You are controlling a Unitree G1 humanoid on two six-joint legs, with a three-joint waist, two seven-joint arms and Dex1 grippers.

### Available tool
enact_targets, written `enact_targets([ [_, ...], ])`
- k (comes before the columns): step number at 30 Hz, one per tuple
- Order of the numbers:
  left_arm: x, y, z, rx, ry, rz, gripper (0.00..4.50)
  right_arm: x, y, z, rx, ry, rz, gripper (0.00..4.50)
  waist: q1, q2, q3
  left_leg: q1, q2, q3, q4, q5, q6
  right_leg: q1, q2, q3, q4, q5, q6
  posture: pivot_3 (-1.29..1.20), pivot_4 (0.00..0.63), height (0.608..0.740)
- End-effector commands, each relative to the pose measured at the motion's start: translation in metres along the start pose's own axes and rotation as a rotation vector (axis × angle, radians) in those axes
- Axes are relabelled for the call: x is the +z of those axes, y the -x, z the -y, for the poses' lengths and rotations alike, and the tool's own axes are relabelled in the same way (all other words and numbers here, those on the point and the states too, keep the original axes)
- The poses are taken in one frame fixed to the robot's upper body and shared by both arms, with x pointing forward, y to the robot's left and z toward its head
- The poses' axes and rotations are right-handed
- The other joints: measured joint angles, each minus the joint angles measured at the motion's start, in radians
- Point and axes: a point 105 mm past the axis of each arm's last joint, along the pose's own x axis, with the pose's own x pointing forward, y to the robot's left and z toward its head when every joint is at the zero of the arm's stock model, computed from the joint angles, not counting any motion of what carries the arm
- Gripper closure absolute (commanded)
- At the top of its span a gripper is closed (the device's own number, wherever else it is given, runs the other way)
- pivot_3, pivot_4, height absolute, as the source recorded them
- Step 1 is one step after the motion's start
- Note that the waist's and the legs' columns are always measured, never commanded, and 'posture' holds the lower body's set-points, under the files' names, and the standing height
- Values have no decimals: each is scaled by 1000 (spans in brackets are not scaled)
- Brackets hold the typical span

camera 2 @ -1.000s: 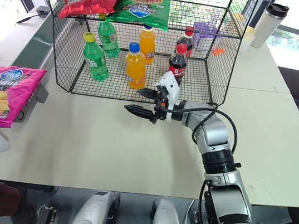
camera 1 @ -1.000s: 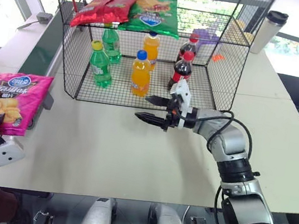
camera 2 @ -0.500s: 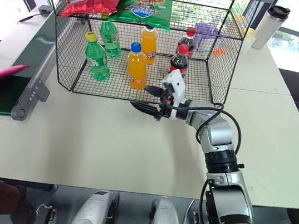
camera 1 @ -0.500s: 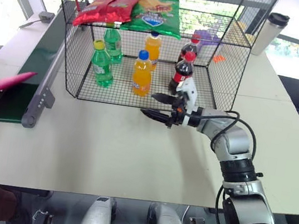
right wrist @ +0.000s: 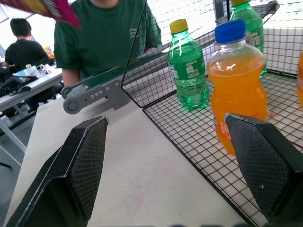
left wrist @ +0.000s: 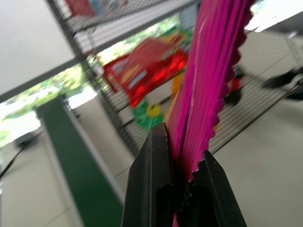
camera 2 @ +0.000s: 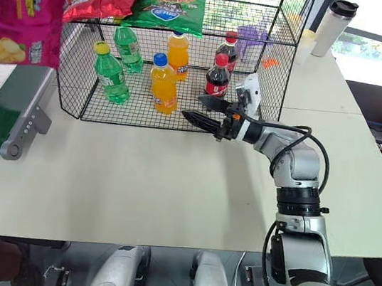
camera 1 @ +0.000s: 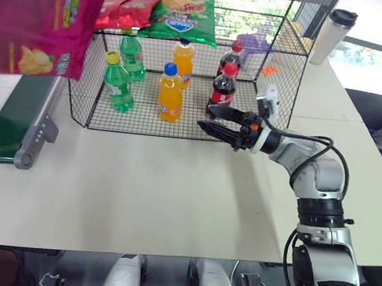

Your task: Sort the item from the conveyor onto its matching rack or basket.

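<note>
One step of the job looks done and one is left, by my reading: the bag is off the belt but not yet on a shelf.

Start with the pale worktop, which carries everything. On it stands your large black wire-grid rack, with two red chip bags and a green chip bag lying on its upper shelf, and green, orange and cola bottles standing on its lower floor. To its left runs the long dark green conveyor belt in a grey frame, now bare.

The glossy magenta-pink chip bag hangs in the air at the upper left, above the conveyor and level with the rack's upper shelf, just beside the red bags. Your left gripper has its fingers pressed together on the bag's crimped edge. Your right gripper hovers at the rack's open front, near the cola bottles, its fingers spread wide and empty.

What remains, I judge, is carrying the bag across onto the upper shelf with the other chips and letting go.

The bag's left part is cut off by the frame edge, and its logo cannot be made out.
</note>
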Motion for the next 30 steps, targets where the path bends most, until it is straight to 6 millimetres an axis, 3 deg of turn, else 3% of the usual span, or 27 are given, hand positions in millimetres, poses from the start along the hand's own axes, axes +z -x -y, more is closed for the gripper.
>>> enact_targets([
  [1, 9, -21, 11, -128, 13, 71, 4471, 22, -3, -10, 44, 53, 79, 416, 1, 0, 0, 1, 0, 0, 0, 0, 0, 0, 1, 0, 1, 0, -1, 0, 150, 740],
  [11, 10, -81, 35, -398, 66, 204, 4471, 61, -17, -27, 136, 216, 171, 416, 6, -1, 0, 2, 0, 4, 2, 0, 0, -1, 1, 7, 6, 1, -1, 0, 150, 740],
  [15, 9, -93, 38, -447, 79, 218, 4471, 73, -19, -31, 164, 257, 196, 416, 7, -1, 0, 4, 0, 6, 2, 0, 0, -2, 1, 9, 8, 1, -1, 0, 150, 740],
  [19, 3, -104, 42, -485, 86, 212, 4471, 84, -20, -50, 243, 275, 221, 416, 8, -1, 0, 4, 0, 6, 2, 0, 0, -2, 2, 9, 9, 1, -1, 0, 150, 740],
  [25, 3, -110, 40, -503, 102, 243, 4471, 80, -18, -65, 283, 291, 171, 416, 19, -1, 0, 4, 0, 7, 3, 0, 0, -2, 2, 10, 9, 1, -1, 0, 150, 740],
  [30, 7, -109, 40, -510, 89, 259, 4471, 59, -5, -46, 173, 304, 68, 416, 29, -1, 0, 5, 0, 8, 3, 0, 0, -2, 1, 10, 9, 1, -1, 0, 150, 740],
])
